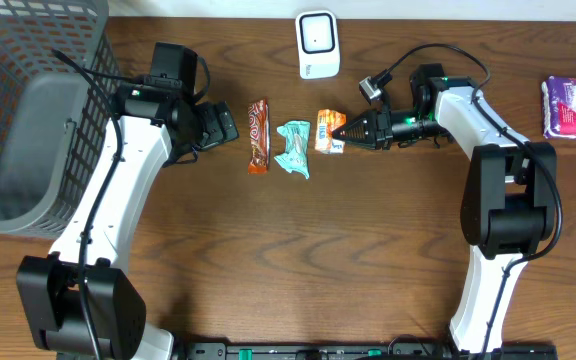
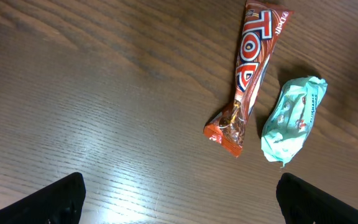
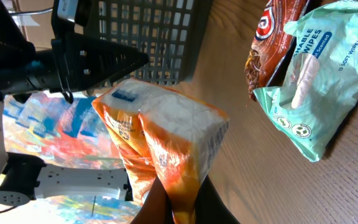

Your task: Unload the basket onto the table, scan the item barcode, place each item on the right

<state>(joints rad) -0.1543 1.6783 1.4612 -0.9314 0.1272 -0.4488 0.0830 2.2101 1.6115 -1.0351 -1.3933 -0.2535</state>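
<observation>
I count four packets on the table, one scanner and one basket, with my two arms reaching in from the near edge. The right gripper (image 1: 349, 130) is clamped shut on the orange packet (image 1: 329, 131), pinching its right end, so the packet sticks out leftward from the fingertips. In the right wrist view its crimped seam sits between the dark fingers (image 3: 151, 206), and I cannot tell whether its underside touches the wood. Just left of it lies the teal wipes packet (image 1: 294, 148), and left of that the brown chocolate bar (image 1: 258, 135). Both lie lengthwise, near to far, side by side but apart. The fourth, a purple packet (image 1: 575, 107), sits alone at the far right, well away from the others. The white scanner (image 1: 317, 43) stands at the far edge of the table, beyond the orange packet and apart from it. The left gripper (image 1: 219, 125) has its jaws spread wide and holds nothing. It hangs just left of the chocolate bar, and its wrist camera shows both fingertips (image 2: 56, 201) at the frame's bottom corners with bare wood between them. The grey mesh basket (image 1: 68, 60) fills the far left corner.
</observation>
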